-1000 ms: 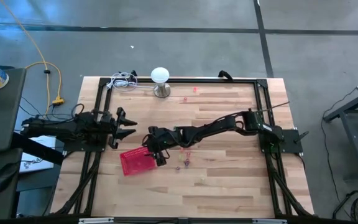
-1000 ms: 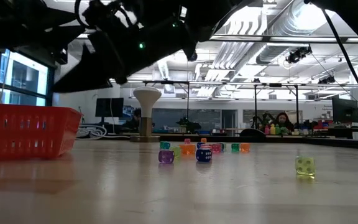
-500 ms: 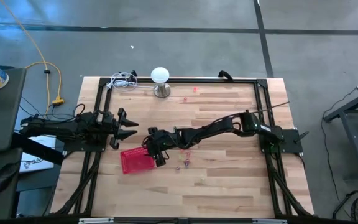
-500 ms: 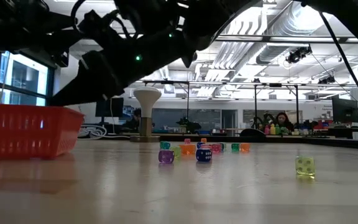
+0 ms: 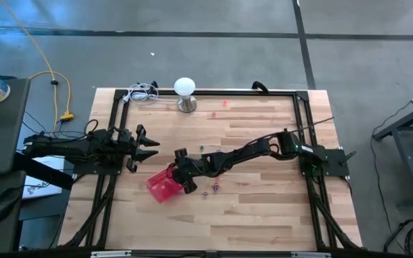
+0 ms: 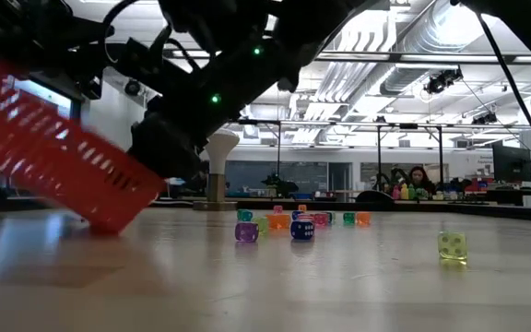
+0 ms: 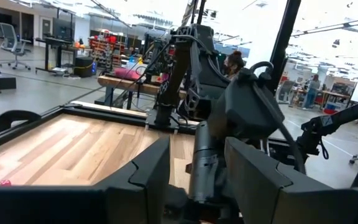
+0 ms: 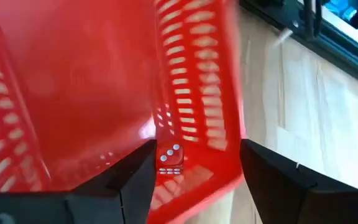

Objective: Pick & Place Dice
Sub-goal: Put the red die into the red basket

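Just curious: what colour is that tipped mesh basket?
Red, clearest in the low view.

One red mesh basket [image 5: 163, 188], tilted. One red die [image 8: 169, 158] inside basket. About ten loose dice [image 6: 300, 224] on bench [image 5: 264, 215]. One white lamp [image 5: 185, 87].

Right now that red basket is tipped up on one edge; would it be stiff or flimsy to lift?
Probably stiff: the red basket keeps its shape while tilted by the right pincer. Likely light, its walls being open mesh. The red die inside would probably tumble.
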`<action>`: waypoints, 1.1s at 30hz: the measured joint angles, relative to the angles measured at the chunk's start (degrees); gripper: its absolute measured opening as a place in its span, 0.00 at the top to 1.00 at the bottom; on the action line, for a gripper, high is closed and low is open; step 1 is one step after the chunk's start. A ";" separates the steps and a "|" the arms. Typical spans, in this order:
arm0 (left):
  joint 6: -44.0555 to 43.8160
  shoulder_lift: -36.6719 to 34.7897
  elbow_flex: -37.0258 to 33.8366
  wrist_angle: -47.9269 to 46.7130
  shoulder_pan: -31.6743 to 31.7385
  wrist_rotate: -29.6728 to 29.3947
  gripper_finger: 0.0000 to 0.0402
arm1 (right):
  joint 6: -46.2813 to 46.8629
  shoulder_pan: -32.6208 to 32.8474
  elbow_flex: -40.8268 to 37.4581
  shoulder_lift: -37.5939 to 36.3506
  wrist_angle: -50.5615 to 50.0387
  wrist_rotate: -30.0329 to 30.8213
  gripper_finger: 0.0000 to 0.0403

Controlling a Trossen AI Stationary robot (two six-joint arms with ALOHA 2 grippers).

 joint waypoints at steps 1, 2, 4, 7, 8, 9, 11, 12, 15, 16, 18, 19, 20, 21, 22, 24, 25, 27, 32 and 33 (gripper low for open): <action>-0.10 0.00 0.00 -0.02 0.00 0.00 0.63 | -0.42 0.18 0.00 -0.01 0.32 0.05 0.46; -0.25 -0.01 0.00 -0.02 0.00 0.01 0.63 | -0.72 0.27 0.00 -0.01 0.66 0.10 0.46; -0.28 0.00 0.00 -0.02 0.00 0.02 0.63 | -0.92 0.59 0.00 -0.01 1.10 0.12 0.46; -0.30 0.00 0.00 -0.02 0.00 0.02 0.63 | -0.94 0.91 0.00 -0.01 1.39 0.17 0.46; -0.33 0.00 0.00 -0.02 0.00 0.03 0.63 | -0.97 1.10 0.00 -0.01 1.73 0.14 0.46; -0.42 0.00 0.00 -0.02 0.00 0.02 0.63 | -1.11 1.27 0.00 -0.02 1.94 0.02 0.46; -0.43 0.00 0.00 -0.02 -0.01 0.02 0.63 | -1.94 1.72 0.00 -0.05 2.26 0.05 0.46; -0.43 0.00 0.00 -0.02 0.00 0.04 0.63 | -2.49 1.94 0.00 -0.05 2.36 0.19 0.46; -0.43 0.00 0.00 -0.04 -0.02 0.15 0.63 | -4.44 2.42 0.00 -0.07 2.39 0.32 0.48; -0.43 0.00 0.00 -0.04 -0.02 0.15 0.63 | -5.28 2.54 0.00 -0.07 2.39 0.32 0.50; -0.43 0.00 -0.02 -0.04 -0.02 0.15 0.63 | -6.65 2.89 0.00 -0.07 2.44 0.58 0.55; -0.43 0.00 -0.02 -0.04 -0.02 0.15 0.63 | -6.98 3.05 0.00 -0.07 2.47 1.15 0.59; -0.43 0.00 -0.02 -0.04 -0.02 0.15 0.63 | -7.32 3.14 0.00 -0.07 2.47 1.75 0.63; -0.43 0.00 -0.02 -0.06 -0.02 0.15 0.63 | -7.63 3.22 0.00 -0.08 2.47 2.09 0.67; -0.43 0.00 -0.02 -0.07 -0.02 0.15 0.63 | -7.82 3.32 0.00 -0.10 2.47 2.35 0.70; -0.43 0.00 -0.02 -0.07 -0.02 0.15 0.63 | -7.96 3.46 0.00 -0.10 2.72 2.97 0.76; -0.43 0.00 -0.02 -0.07 -0.02 0.15 0.63 | -7.96 3.50 0.00 -0.10 2.86 3.05 0.79; -0.43 0.00 -0.02 -0.09 -0.02 0.14 0.63 | -8.19 3.50 0.00 -0.10 2.91 2.97 0.81; -0.41 0.00 -0.02 -0.09 -0.02 0.11 0.63 | -8.12 3.50 0.02 -0.10 3.30 2.50 0.80; -0.42 0.00 -0.02 -0.09 -0.02 0.11 0.63 | -8.09 3.50 0.02 -0.10 3.30 2.50 0.79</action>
